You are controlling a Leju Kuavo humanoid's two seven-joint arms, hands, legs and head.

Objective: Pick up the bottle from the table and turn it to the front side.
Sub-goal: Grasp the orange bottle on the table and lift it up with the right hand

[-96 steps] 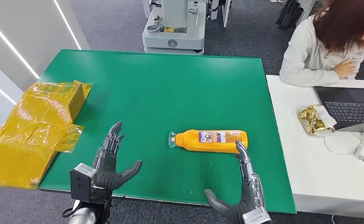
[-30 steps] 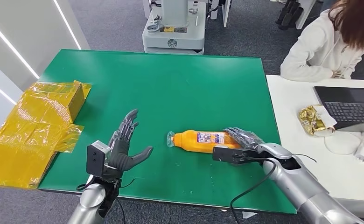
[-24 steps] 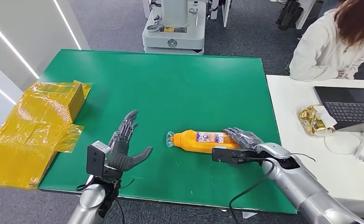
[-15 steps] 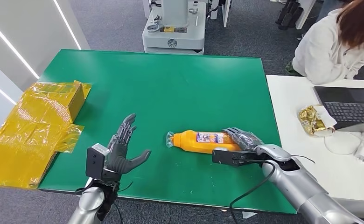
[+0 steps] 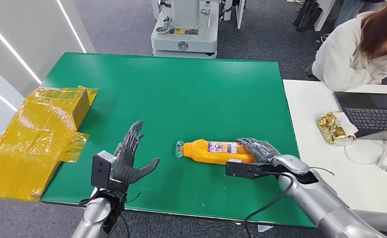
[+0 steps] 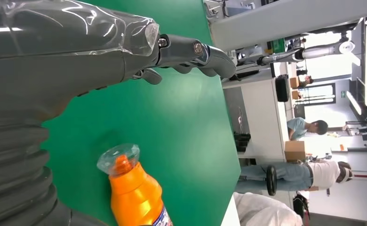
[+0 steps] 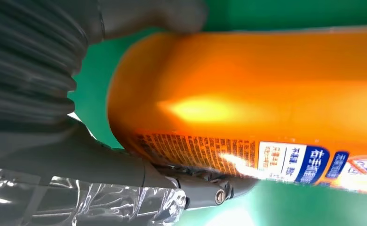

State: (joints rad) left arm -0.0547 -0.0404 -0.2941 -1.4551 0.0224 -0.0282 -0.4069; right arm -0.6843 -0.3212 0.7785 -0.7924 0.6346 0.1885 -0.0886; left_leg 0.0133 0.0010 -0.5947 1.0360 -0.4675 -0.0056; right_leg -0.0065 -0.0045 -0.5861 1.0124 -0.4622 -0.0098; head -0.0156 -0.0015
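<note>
Orange bottle [image 5: 216, 151] lies on its side on green table [image 5: 181, 94], base gripped by right hand [image 5: 258, 151]; left hand [image 5: 129, 158] hovers nearby, fingers spread, holding nothing.

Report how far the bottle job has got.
Done: the right hand has reached the bottle and wraps its base end. In hand: the grip; the bottle lies on the table. Left: lifting and turning it. The left hand is open, apart from it.

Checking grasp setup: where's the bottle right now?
In the head view, the orange bottle lies on its side on the green table, base in the right hand, cap toward the open left hand.
</note>
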